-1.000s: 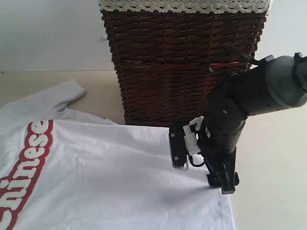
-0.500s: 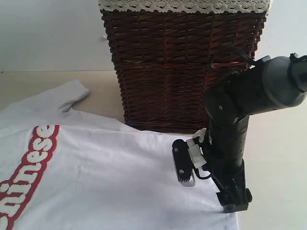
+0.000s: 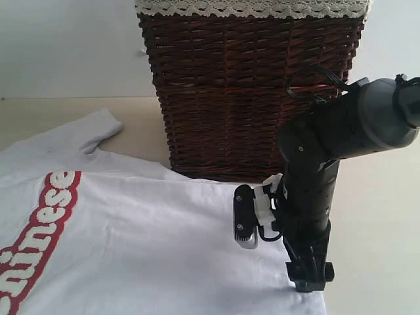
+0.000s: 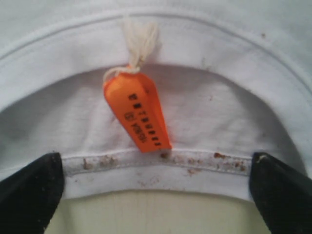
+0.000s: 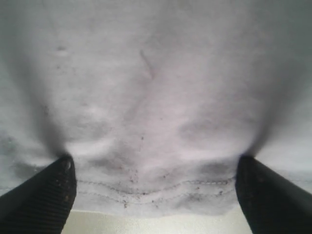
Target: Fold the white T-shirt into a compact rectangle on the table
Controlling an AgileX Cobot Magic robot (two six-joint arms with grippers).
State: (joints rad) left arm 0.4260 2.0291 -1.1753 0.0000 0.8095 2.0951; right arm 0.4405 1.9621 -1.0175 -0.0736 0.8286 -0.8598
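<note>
The white T-shirt (image 3: 144, 243) lies flat on the table (image 3: 380, 216), with red-outlined lettering (image 3: 39, 226) at the left edge of the exterior view. My right gripper (image 3: 308, 279) points straight down on the shirt's hem, partway along it. In the right wrist view it (image 5: 155, 161) stands open, fingertips (image 5: 58, 183) pressed into the cloth on either side of the stitched hem (image 5: 156, 187). My left gripper (image 4: 156, 163) is open too, straddling the collar (image 4: 161, 163) just below the orange tag (image 4: 139, 114). The exterior view does not show the left arm.
A tall dark brown wicker basket (image 3: 249, 85) with white lace trim (image 3: 249, 8) stands directly behind the shirt and the right arm. One sleeve (image 3: 92, 131) reaches toward the basket's left side. Bare table (image 3: 387, 262) runs to the right of the hem.
The right arm moved toward the camera along the hem. The shirt, with its lettering and sleeve, slid a little to the right.
</note>
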